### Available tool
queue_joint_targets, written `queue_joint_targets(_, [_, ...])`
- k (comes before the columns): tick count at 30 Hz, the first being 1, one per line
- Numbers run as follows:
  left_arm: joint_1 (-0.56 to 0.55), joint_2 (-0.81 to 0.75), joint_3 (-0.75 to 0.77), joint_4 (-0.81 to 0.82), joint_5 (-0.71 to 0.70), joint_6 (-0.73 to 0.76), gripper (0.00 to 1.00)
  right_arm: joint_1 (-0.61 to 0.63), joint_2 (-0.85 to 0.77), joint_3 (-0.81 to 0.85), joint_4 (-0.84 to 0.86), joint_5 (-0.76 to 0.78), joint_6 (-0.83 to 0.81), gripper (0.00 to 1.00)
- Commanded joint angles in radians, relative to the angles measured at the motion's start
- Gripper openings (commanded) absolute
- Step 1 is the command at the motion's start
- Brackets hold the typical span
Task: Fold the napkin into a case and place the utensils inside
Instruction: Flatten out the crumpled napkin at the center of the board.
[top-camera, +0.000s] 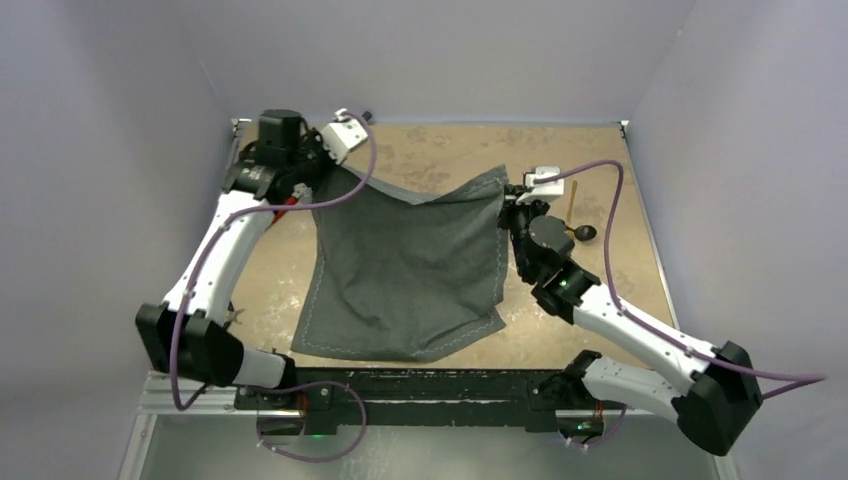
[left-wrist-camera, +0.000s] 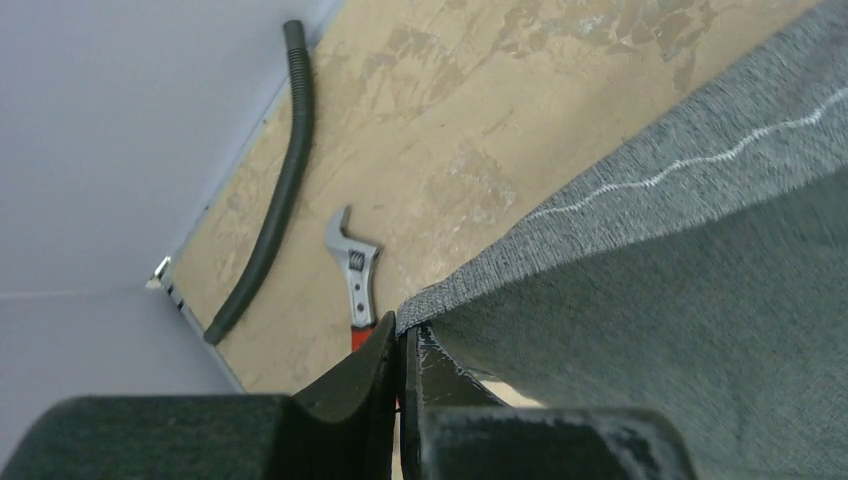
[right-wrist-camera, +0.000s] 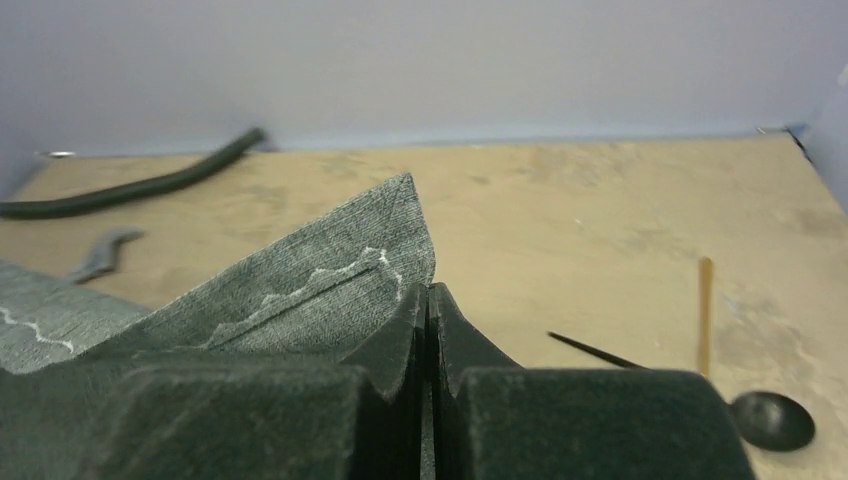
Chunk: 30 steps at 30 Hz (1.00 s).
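While folding: keep corners level, edges matched.
Left fingers (left-wrist-camera: 352, 388): pinching napkin (top-camera: 400, 265) corner.
Right fingers (right-wrist-camera: 396, 345): pinching other corner.

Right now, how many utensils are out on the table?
2: a black spoon and a thin gold-tan piece, together on the table right of the napkin. Others could hide beneath it.

light: even, soft; shadows: faint; focus: right gripper (right-wrist-camera: 428, 300) blurry up close

Top cam overhead; wrist cams close, share napkin (top-camera: 400, 270).
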Motion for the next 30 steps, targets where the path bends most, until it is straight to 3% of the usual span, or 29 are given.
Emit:
queue_joint_targets(1, [-0.084, 0.11, -0.013, 0.217, -0.145, 0.021, 0.0, -0.115, 0.097, -0.032, 0.234, -0.058, 0.04, 0.0])
queue_joint_targets(8, [-0.111, 0.408, 0.115, 0.347, -0.371, -0.001, 0.0, -0.269, 0.365, 0.079, 0.335, -0.197, 0.034, 0.0])
queue_joint_targets(21, [-0.131, 0.764, 0.38, 0.503, -0.455, -0.01, 0.0, -0.448, 0.872, 0.452, 0.303, -0.251, 0.019, 0.0])
queue_joint_targets(22, [-0.136, 0.788, 0.397, 0.51, -0.464, -0.008, 0.05, -0.456, 0.903, 0.483, 0.292, -0.257, 0.018, 0.0])
queue_joint_targets(24, [-0.139, 0.828, 0.432, 0.518, -0.485, -0.008, 0.41, -0.465, 0.967, 0.56, 0.236, -0.255, 0.021, 0.03])
queue_joint_targets(26, [-0.141, 0.851, 0.457, 0.534, -0.506, -0.007, 0.69, -0.47, 1.018, 0.632, 0.18, -0.248, 0.018, 0.23])
queue_joint_targets(28, [-0.141, 0.86, 0.479, 0.542, -0.517, -0.009, 0.85, -0.47, 1.044, 0.698, 0.137, -0.209, 0.016, 0.39])
queue_joint_targets(30, [-0.141, 0.863, 0.5, 0.537, -0.531, -0.006, 0.9, -0.47, 1.058, 0.747, 0.088, -0.151, 0.023, 0.62])
